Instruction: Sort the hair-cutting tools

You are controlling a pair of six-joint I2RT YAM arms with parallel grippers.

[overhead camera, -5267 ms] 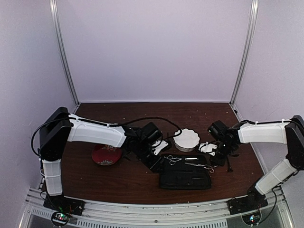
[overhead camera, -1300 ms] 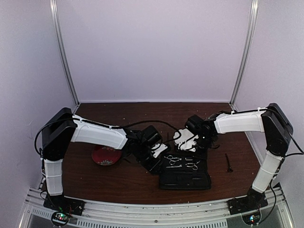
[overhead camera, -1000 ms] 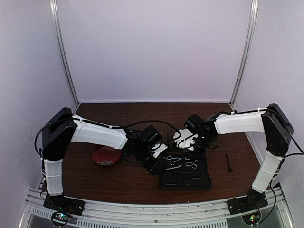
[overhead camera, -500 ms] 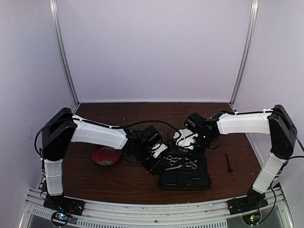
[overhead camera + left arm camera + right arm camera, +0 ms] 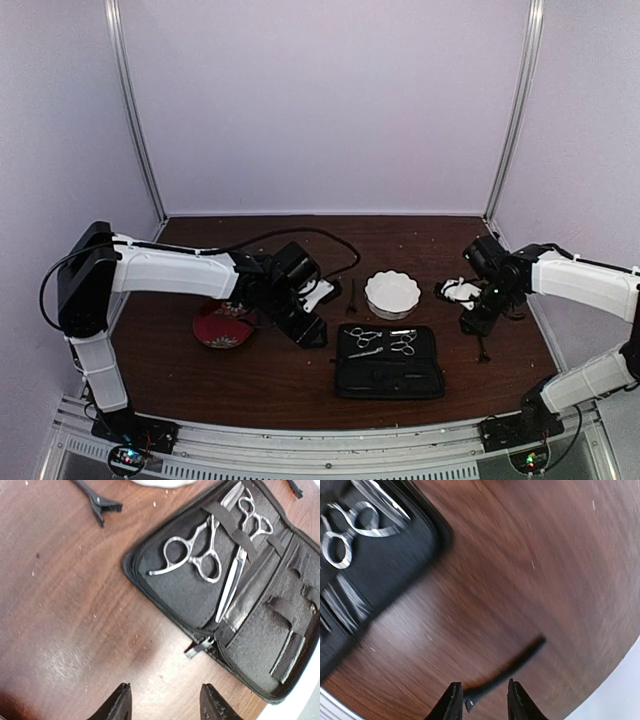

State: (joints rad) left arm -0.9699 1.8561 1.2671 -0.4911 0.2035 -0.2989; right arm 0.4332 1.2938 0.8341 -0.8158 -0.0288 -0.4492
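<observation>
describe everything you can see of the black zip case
The black zip case lies flat and unzipped, opened out on the brown wooden table, toward its near edge. It looks like fabric with a felt-like lining, a zipper round its rim and a zip pull sticking out at the fold. One half holds two silver scissors under elastic straps. The other half's loops look empty.

Motion blur smears the right wrist view: the scissors [image 5: 342,535] and case [image 5: 390,565] run off its left edge, and the black clip's [image 5: 510,667] near end is indistinct. From above, the left arm [image 5: 175,272] covers part of the red plate [image 5: 213,332].
</observation>
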